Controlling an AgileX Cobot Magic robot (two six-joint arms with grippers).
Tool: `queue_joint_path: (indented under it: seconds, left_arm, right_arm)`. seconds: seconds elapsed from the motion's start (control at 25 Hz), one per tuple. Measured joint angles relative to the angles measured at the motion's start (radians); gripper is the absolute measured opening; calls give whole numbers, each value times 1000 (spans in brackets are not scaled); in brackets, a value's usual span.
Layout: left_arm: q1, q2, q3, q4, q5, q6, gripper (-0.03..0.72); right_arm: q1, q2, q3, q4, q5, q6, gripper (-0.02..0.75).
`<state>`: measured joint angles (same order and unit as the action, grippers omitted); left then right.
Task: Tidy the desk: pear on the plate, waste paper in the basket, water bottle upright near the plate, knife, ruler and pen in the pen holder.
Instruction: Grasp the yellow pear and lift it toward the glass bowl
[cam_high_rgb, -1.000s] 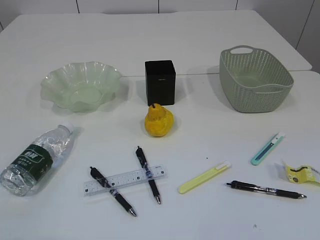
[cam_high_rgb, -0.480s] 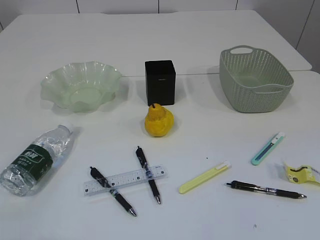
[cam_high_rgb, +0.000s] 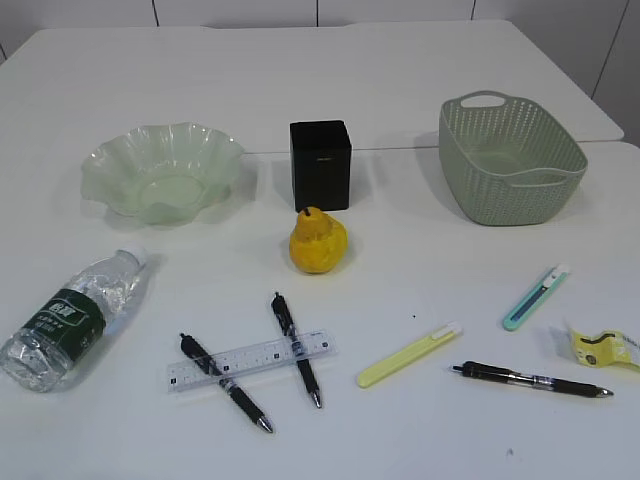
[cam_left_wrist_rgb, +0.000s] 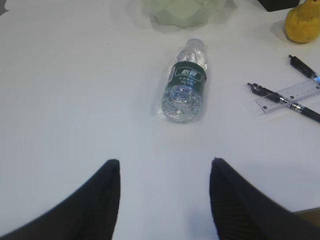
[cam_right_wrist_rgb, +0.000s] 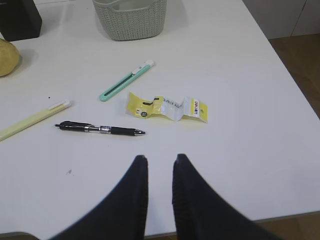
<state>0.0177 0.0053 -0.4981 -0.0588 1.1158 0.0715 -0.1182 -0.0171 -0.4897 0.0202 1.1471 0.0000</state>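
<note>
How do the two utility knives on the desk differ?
The long yellow-green plastic knife lies nearer the middle, by the pens; the shorter teal plastic knife lies further right, in front of the grey-green woven-look basket. The yellow-green one looks longer. Both lie flat on the white desk, white tips pointing up-right, untouched.

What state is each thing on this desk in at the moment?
Water bottle: lying on its side, cap on.
Pear: on the desk, not on the plate.
Plate: empty.
Basket: empty.
Pen holder: upright.
Ruler: lying across two pens.
Waste paper: on the desk.
Left pincer: open, empty.
Right pincer: slightly open, empty.
</note>
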Motion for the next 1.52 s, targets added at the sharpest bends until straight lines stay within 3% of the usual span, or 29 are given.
queue_joint_path:
  seconds: [1.16,1.52]
  left_arm:
    - [0,0,0,0,0,0,401]
    - [0,6,-2,0,0,0,401]
  right_arm:
    - [0,0,0,22,0,0,162]
    - [0,92,0,10,0,39,326]
